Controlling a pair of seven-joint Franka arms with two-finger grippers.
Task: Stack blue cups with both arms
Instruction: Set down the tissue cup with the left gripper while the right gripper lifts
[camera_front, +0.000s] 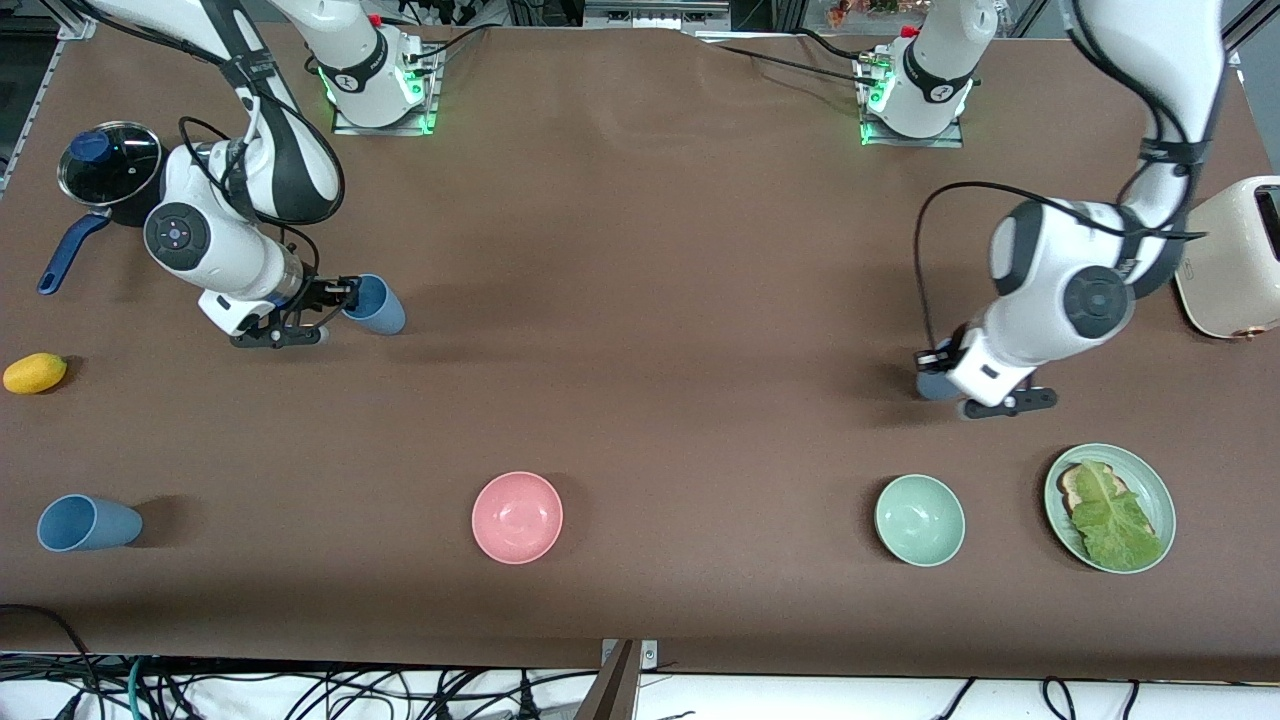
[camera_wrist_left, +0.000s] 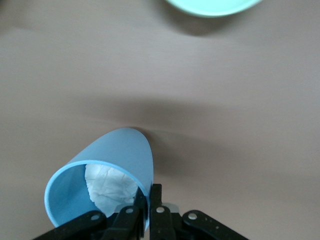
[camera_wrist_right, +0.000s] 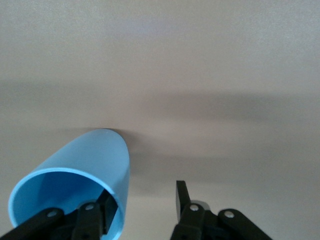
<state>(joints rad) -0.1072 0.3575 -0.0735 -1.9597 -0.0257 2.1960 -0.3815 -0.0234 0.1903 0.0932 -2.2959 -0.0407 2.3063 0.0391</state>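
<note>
Blue cups: left jaws (camera_wrist_left: 147, 212) pinch one cup's (camera_wrist_left: 107, 175) rim | right jaws (camera_wrist_right: 142, 202) open astride another's (camera_wrist_right: 75, 182) wall

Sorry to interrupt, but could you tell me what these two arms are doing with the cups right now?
Each arm is at a blue cup. The left pincer is shut on the rim of a cup with something white and crumpled inside, close to the mint-green bowl. The right pincer is open, one finger inside a second cup near the lidded pot. A third blue cup stands untouched toward the right arm's end of the table. Nothing is stacked yet.
</note>
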